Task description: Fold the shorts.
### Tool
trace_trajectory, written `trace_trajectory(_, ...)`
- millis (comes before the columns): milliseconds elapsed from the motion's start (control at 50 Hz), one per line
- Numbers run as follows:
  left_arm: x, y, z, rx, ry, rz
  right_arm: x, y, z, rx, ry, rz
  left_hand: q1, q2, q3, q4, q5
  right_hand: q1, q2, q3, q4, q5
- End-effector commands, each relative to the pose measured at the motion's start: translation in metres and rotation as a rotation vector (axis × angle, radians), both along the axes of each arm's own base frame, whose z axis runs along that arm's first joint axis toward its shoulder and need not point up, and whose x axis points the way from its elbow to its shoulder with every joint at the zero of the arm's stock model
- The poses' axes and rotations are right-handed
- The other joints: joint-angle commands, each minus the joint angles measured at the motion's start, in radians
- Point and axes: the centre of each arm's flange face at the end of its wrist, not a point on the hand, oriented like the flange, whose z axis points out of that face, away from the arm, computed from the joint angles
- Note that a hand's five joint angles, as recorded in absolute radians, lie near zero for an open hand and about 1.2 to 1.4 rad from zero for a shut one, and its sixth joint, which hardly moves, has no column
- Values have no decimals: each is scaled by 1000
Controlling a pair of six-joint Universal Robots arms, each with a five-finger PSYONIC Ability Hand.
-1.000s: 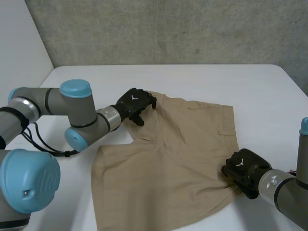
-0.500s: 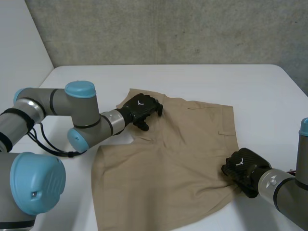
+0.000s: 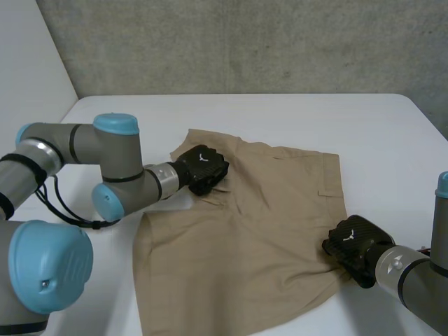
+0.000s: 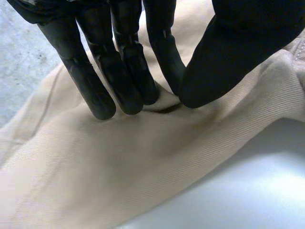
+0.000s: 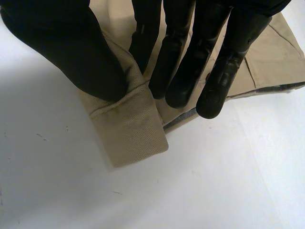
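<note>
White worktop carries the tan shorts, spread nearly flat, with no fold made yet. I see the left robot hand pinching a leg's edge and the right robot hand clamped on a banded corner.

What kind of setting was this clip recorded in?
Probably a robotics lab bench: a bare white table, a raw concrete wall behind it, and tan shorts laid out between two robot arms.
</note>
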Motion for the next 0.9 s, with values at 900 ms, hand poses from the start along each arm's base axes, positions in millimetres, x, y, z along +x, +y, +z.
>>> trace_trajectory(900, 0, 5, 27, -94, 80, -24, 0, 3, 0, 4, -2, 2, -395, -441, -433, -440, -430, 433, 220, 206, 205, 230)
